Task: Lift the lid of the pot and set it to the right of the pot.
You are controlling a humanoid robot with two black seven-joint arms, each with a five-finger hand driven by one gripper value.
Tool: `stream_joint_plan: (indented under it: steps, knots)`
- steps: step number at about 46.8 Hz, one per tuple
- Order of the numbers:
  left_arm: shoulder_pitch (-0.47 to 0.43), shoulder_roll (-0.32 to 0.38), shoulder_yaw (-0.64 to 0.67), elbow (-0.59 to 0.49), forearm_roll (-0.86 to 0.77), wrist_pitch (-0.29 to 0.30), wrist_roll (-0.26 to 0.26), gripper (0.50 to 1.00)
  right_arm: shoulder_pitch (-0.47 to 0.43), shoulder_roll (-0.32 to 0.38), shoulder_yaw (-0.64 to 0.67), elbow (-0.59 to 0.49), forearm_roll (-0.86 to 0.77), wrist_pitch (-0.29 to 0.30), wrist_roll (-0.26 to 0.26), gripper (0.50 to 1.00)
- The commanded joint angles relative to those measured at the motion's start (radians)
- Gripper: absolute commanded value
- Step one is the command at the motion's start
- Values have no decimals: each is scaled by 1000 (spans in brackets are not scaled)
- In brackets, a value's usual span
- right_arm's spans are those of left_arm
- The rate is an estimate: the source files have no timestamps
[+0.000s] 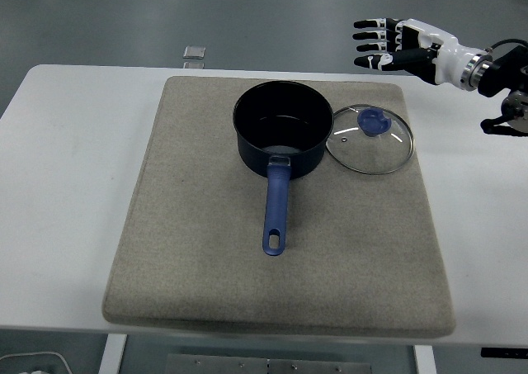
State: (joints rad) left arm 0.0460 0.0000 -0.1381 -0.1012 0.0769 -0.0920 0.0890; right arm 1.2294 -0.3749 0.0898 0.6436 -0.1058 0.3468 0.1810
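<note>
One view: you have only the head view, looking forward and down over the table.
Table: your white rectangular table (pixel 74 184) fills most of the frame, its near edge at the bottom.
Mat: a large grey-beige felt mat (pixel 206 283) lies flat on the table and carries both the pot and the lid.
Pot: your dark blue round saucepan (pixel 283 134) stands upright on the far half of the mat, uncovered, so you see its dark inside.
Handle: the pot's long blue handle (pixel 277 209) points toward the near edge, with a hanging hole at its end.
Lid: the round glass lid with a metal rim (pixel 371 143) lies flat on the mat just to the right of the pot; its left edge sits right beside the pot wall, and you cannot tell whether they touch.
Knob: the lid's blue knob (pixel 373 121) faces up, near the lid's middle.
Right hand: your black-and-white right hand (pixel 388 45) comes in from the right edge and hangs above the far right corner of the mat, well apart from the lid, fingers stretched straight toward the left and grasping nothing.
Small object: a small grey square thing (pixel 195 53) lies beyond the table's far edge; you cannot make out what it is.
</note>
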Motion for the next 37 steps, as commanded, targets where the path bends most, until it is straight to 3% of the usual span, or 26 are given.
stream_joint_plan:
  steps: [1,7,17,37]
  knots:
    - [0,0,0,0,0,0,0,1000,-19,4,14,-16,80,0,-1,866]
    - [0,0,0,0,0,0,0,1000,-44,25,42,-25,195,-2,-5,883]
    - [0,0,0,0,0,0,0,1000,-90,45,131,-61,353,-2,-69,893]
    - [0,0,0,0,0,0,0,1000,-163,82,249,-71,377,-12,-69,895]
